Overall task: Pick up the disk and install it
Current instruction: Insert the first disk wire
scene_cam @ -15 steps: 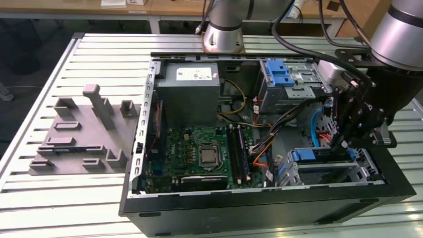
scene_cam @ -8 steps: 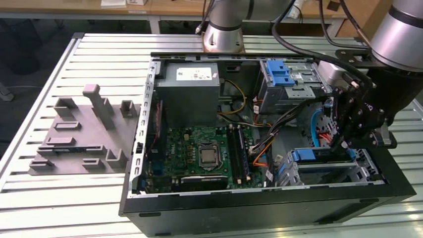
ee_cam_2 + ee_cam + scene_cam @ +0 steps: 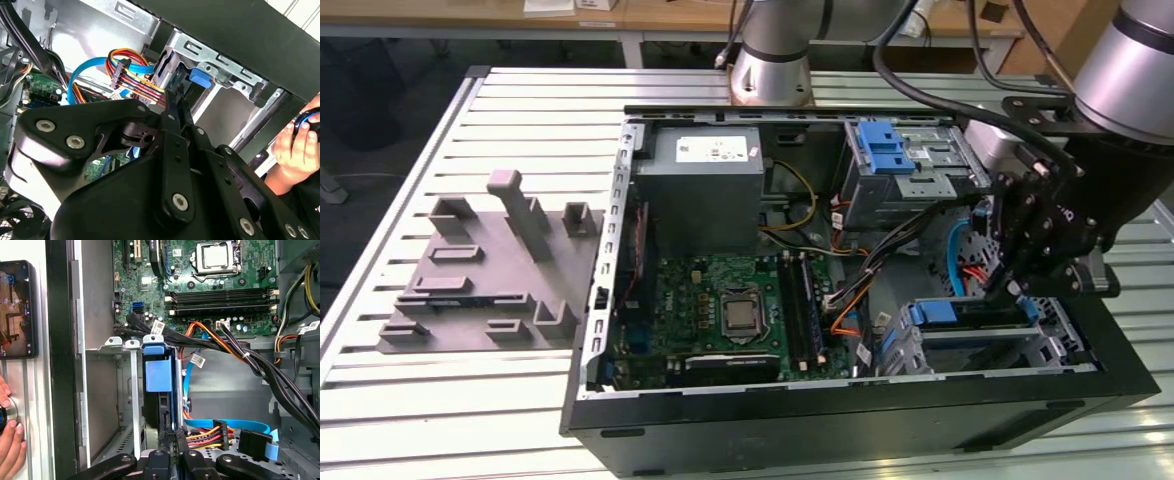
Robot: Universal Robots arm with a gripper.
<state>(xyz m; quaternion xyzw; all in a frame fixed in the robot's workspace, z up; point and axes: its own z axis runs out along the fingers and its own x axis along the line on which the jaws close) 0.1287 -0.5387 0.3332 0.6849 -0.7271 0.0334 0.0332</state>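
The gripper (image 3: 1013, 288), its jaws drawn together, met the near end of the disk (image 3: 159, 376), seated on edge in the drive cage (image 3: 1062, 345) at the exterior view's lower right.

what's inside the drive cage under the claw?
The disk, edge-on in its blue carrier, with the claw at its end. Its label and seating depth are hidden by the cage walls.
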